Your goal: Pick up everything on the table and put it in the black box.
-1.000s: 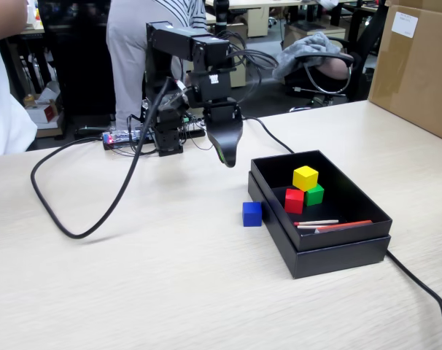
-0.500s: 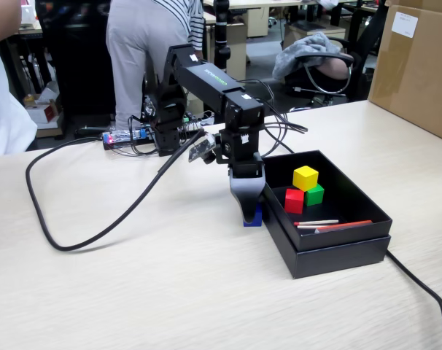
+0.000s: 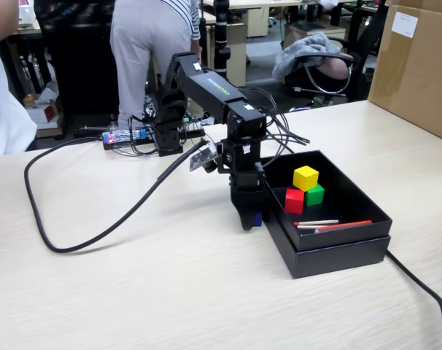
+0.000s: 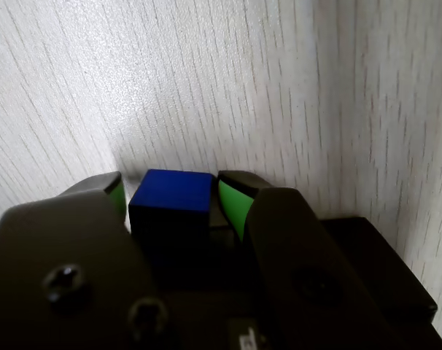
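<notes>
Fixed view:
- The black box (image 3: 330, 219) sits on the beige wood-grain tabletop (image 3: 170, 292) and serves as the landmark here.
- Inside the black box lie the red cube (image 3: 294, 200) and the green cube (image 3: 315, 195), touching each other, with the yellow cube (image 3: 305, 177) stacked on top of them.
- Nearer the front wall of the black box, two thin sticks (image 3: 330, 224) lie side by side, one whitish and one red.
- The blue cube (image 3: 257, 218) rests on the tabletop just outside the left wall of the black box; only a sliver of it shows behind the claw.
- The claw (image 3: 246, 219) points straight down beside that same left wall, its tips at the tabletop around the blue cube.
- The arm (image 3: 206, 84) reaches from its base, behind and left of the black box; a line of green lettering runs along the upper link but is too small to read.
- A thick black cable (image 3: 97, 233) loops over the tabletop left of the black box.
- A brown cardboard box (image 3: 418, 62) stands behind and right of the black box, bearing a white label that cannot be read.

Wrist view:
- The claw (image 4: 170, 203) straddles the blue cube (image 4: 170, 198): the green pads (image 4: 232, 204) sit on either side of it, the right one touching, the left one close against it.
- Whether the claw is squeezing the cube or merely closing around it, I cannot tell.
- The blue cube stands on the tabletop (image 4: 206, 80).
- A dark corner at the lower right appears to be the black box (image 4: 385, 270).
</notes>
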